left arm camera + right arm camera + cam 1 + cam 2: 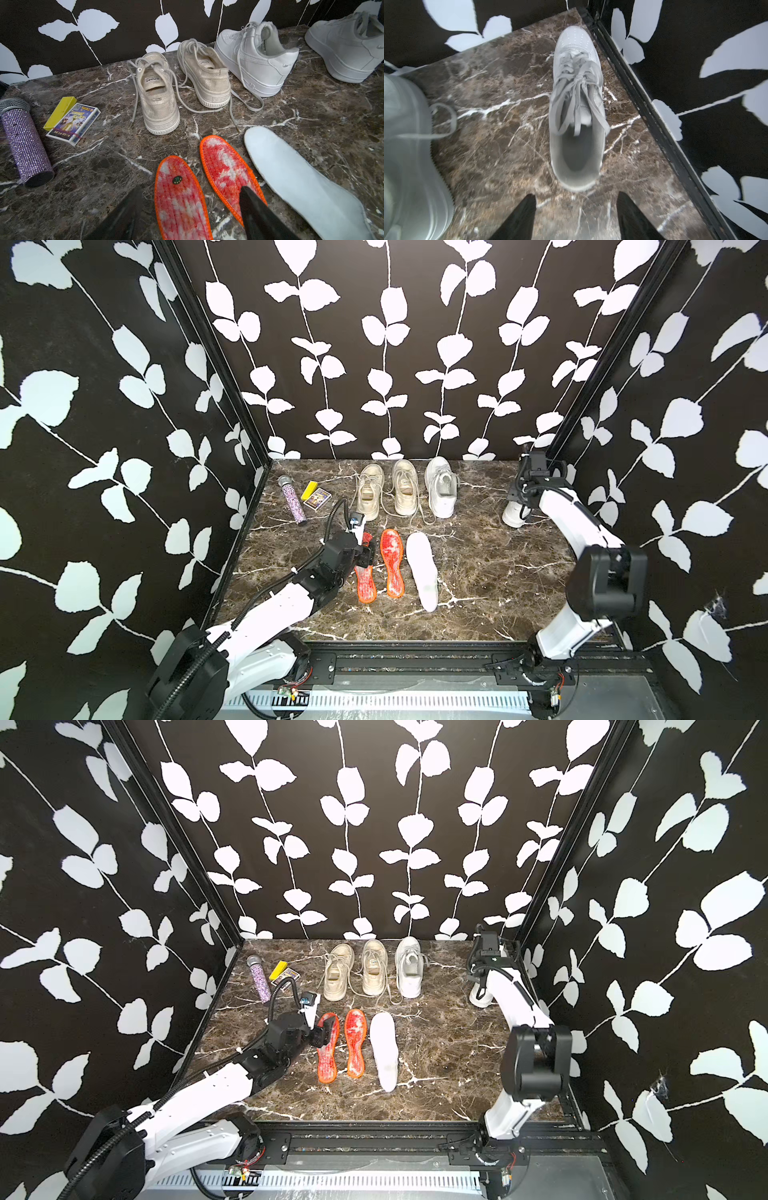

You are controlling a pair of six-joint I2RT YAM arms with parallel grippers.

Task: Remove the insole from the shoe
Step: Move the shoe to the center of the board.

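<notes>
- The right gripper (576, 195) hangs with its jaws well apart and empty, just behind the heel of a white sneaker (577, 93) that stands upright near the right wall. Its grey footbed (575, 158) shows through the opening.
- The left gripper (190, 189) is also spread wide and grips nothing, over an orange insole (180, 207) lying flat on the marble table (311, 108).
- A second orange insole (224, 166) and a white insole (295, 178) lie alongside.
- A pair of beige shoes (158, 104) and another white sneaker (253, 62) stand in a row behind.
</notes>
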